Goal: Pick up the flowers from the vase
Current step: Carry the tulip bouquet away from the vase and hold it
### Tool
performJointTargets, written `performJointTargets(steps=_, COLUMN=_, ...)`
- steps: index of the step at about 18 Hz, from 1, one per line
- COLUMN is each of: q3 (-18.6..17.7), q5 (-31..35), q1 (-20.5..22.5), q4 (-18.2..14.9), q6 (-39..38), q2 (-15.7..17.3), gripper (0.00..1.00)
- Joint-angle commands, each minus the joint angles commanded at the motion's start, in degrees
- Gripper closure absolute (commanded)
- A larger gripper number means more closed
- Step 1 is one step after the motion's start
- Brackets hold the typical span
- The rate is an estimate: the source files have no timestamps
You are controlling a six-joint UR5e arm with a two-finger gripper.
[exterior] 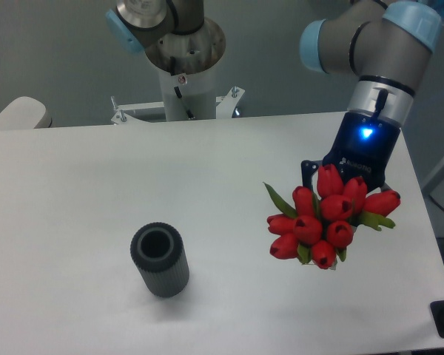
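Note:
The flowers (325, 217), a tight bunch of red tulip buds with green leaves, hang above the right side of the white table (81, 192), held out of the vase. My gripper (339, 171) is shut on them from behind and above, and the buds hide its fingertips. The vase (160, 259), a small dark grey ribbed cylinder, stands upright and empty at the front left of centre, well apart from the bunch.
The robot's base column (183, 63) rises behind the table's back edge. A pale rounded object (15, 115) sits at the far left behind the table. The table's right edge (422, 214) lies close to the flowers.

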Motion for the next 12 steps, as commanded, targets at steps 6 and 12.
performJointTargets(steps=6, q3=-0.71, q5=0.00, q1=-0.79, q4=-0.09, q6=1.86, q2=0.00, gripper=0.62)
performJointTargets(steps=12, q3=-0.79, q5=0.26, q1=-0.88, q4=-0.09, q6=1.86, q2=0.00, gripper=0.62)
